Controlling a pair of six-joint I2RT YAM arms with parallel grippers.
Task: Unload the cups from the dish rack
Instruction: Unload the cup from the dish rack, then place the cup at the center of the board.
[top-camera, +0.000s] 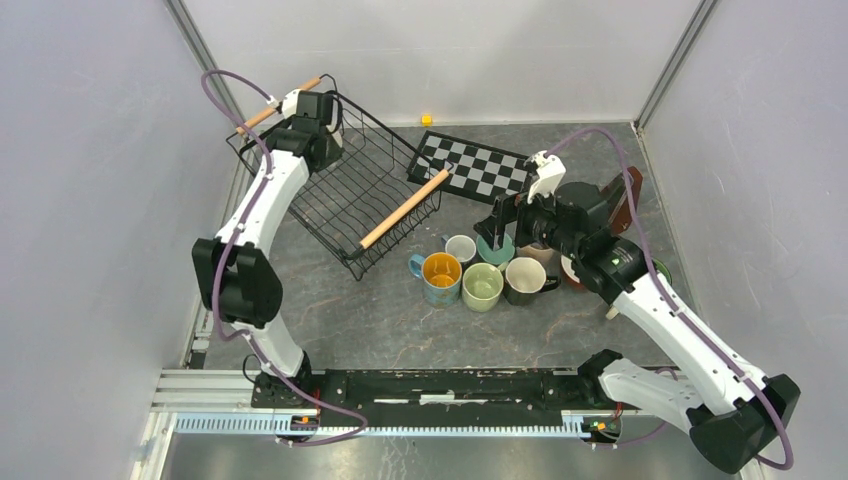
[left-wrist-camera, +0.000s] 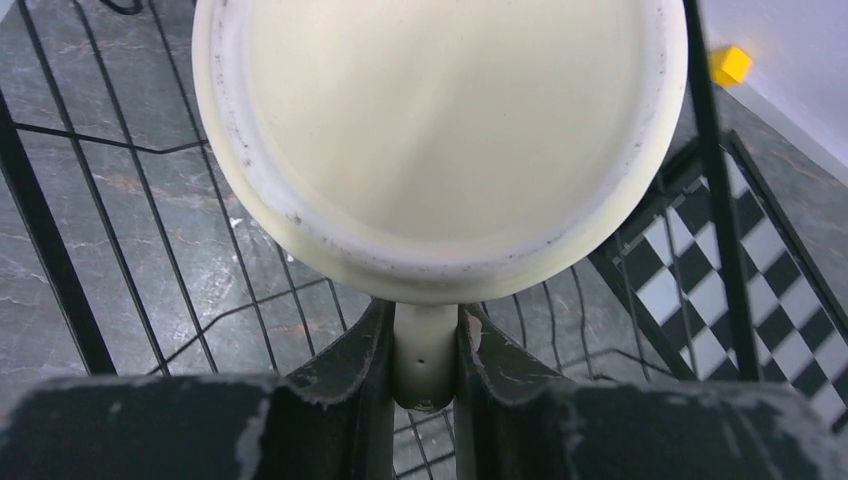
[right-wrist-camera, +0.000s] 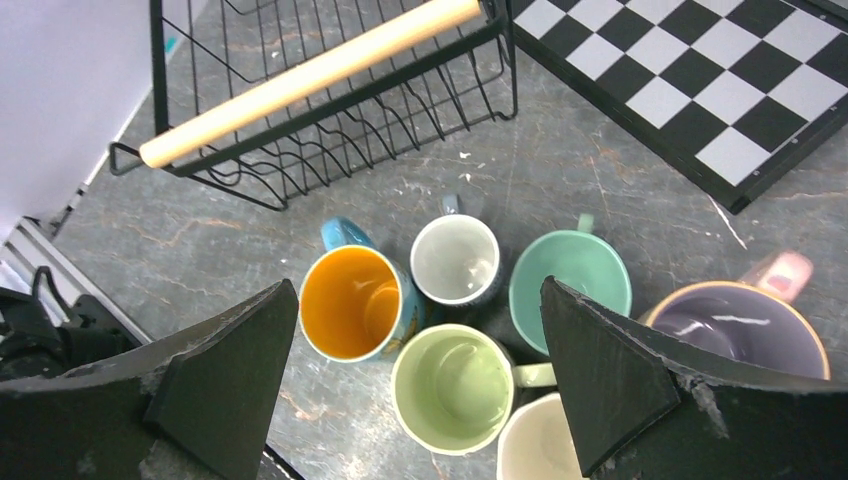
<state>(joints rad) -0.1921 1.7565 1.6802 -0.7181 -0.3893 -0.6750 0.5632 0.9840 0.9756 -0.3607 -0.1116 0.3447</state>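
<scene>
Grey marbled tabletop (top-camera: 400, 320), pale walls (top-camera: 80, 150); left end effector (left-wrist-camera: 425, 345) tight on cream cup (left-wrist-camera: 440, 130), right end effector (right-wrist-camera: 418, 290) agape.

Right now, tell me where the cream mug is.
Left wrist view: the cream mug is gripped by its handle in the left gripper, over the dish rack, far left.

My gripper (right-wrist-camera: 416, 288) hangs wide open above the cups (right-wrist-camera: 450, 385). Nothing sits between my fingers. Dish rack (right-wrist-camera: 310, 75) lies ahead, leftward.
</scene>
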